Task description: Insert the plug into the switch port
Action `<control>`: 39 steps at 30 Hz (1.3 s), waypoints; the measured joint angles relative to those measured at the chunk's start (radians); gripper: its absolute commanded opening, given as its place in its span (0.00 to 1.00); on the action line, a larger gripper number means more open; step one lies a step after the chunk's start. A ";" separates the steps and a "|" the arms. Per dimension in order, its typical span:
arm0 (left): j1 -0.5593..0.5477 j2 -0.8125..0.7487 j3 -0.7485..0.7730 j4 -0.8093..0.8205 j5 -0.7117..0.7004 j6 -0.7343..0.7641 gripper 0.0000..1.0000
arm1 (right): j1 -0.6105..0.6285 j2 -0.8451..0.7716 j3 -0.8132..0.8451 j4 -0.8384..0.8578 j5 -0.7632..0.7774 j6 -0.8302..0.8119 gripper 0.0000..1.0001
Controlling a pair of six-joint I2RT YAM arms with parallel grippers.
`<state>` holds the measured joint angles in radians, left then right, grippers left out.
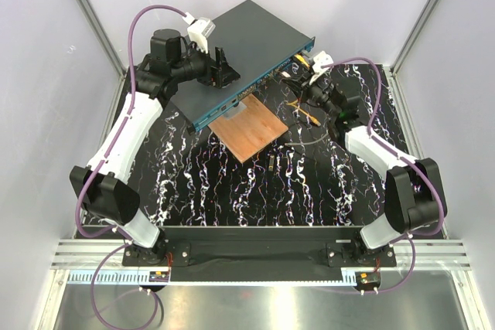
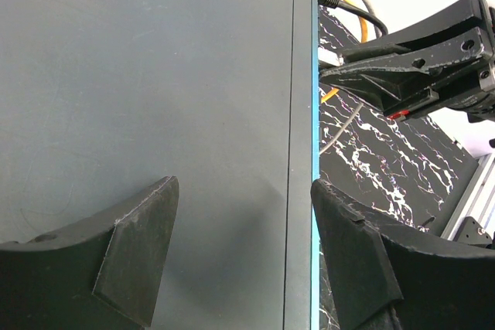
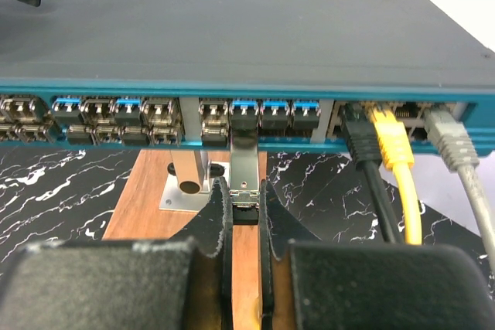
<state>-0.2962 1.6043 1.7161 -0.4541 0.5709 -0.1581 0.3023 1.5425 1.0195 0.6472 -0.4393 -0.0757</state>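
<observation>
The switch (image 1: 240, 44) is a flat dark grey-teal box at the back, its blue socket face (image 3: 193, 117) toward the arms. The plug (image 3: 244, 161) is a small silver metal module. My right gripper (image 3: 244, 195) is shut on its rear end, and its front end sits at a socket toward the right end of the blue face. In the top view my right gripper (image 1: 299, 76) is at the right part of that face. My left gripper (image 2: 244, 249) is open over the switch's top (image 2: 155, 98), both fingers above the lid.
A brown square board (image 1: 248, 129) lies against the front of the switch, with a metal bracket (image 3: 188, 179) on it. Black, yellow and grey cables (image 3: 390, 152) are plugged in at the right end. The black marbled mat (image 1: 255, 191) covers the table.
</observation>
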 measured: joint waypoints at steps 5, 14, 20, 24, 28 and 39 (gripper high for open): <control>0.000 0.000 0.000 0.000 0.001 0.000 0.74 | 0.002 0.022 0.053 -0.054 -0.015 -0.010 0.00; 0.000 0.000 0.000 0.000 0.002 0.001 0.74 | 0.006 0.040 0.085 -0.084 -0.024 -0.026 0.00; 0.000 0.000 0.000 0.000 0.002 0.007 0.74 | 0.006 0.065 0.127 -0.107 -0.040 -0.026 0.00; 0.000 0.000 0.000 -0.001 0.002 0.008 0.75 | 0.006 0.072 0.140 -0.120 -0.050 -0.032 0.09; 0.000 0.000 0.000 0.000 0.002 0.008 0.75 | 0.007 0.072 0.148 -0.139 -0.056 -0.046 0.33; 0.000 0.000 0.000 -0.002 0.002 0.012 0.75 | -0.004 0.038 0.153 -0.362 -0.079 -0.090 0.59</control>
<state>-0.2962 1.6043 1.7161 -0.4557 0.5728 -0.1463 0.2985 1.5806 1.1725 0.2848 -0.5179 -0.1658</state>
